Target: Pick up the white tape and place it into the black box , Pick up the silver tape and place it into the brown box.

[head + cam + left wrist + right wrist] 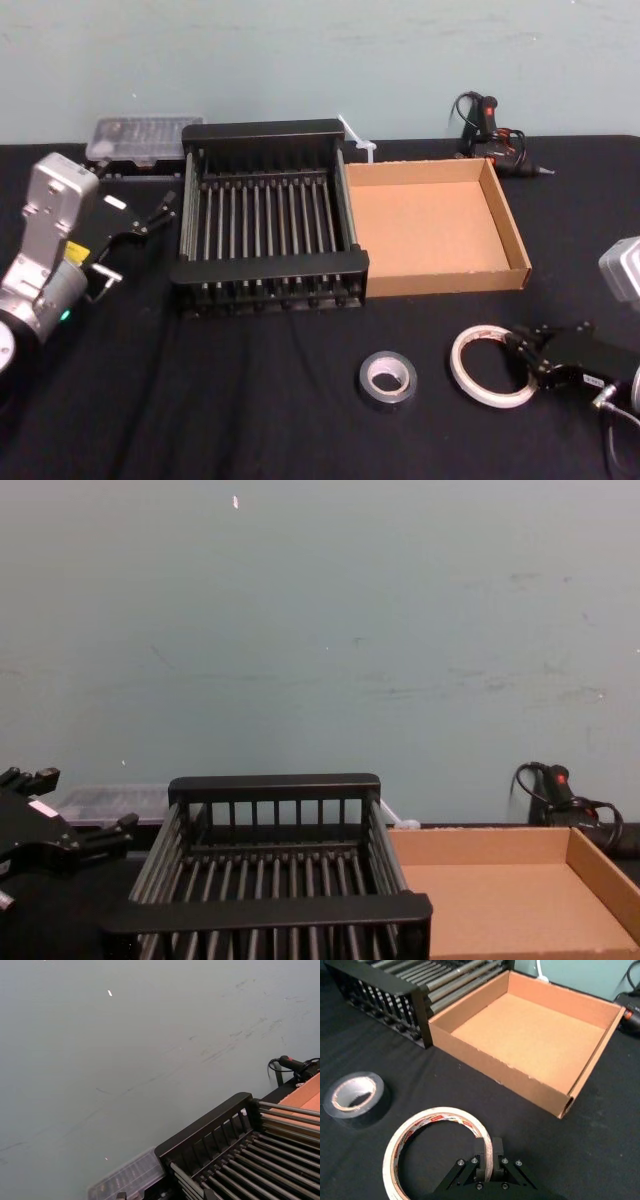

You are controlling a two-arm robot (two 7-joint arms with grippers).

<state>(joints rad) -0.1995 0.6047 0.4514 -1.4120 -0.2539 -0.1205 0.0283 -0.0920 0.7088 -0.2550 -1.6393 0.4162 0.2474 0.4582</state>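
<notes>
The white tape (pixel 470 380) (pixel 410 1135) is held just above the black table at the front right. My right gripper (pixel 520 350) (pixel 489 1152) is shut on its near-side rim, one finger inside the ring and one outside. The silver tape (pixel 388 378) (pixel 355 1095) lies free just to the left of it. Behind them stand the black box (pixel 270 268) (pixel 380 980) (pixel 270 910) and, touching its right side, the brown box (pixel 440 280) (pixel 490 1065) (pixel 480 845); nothing lies in either. My left gripper (pixel 145 238) (pixel 88 800) hovers open to the left of the black box.
A clear plastic case (pixel 140 135) sits at the back left beside the black box. A black tool with cables (pixel 490 130) lies at the back right near the wall. Bare black tabletop runs along the front, left of the silver tape.
</notes>
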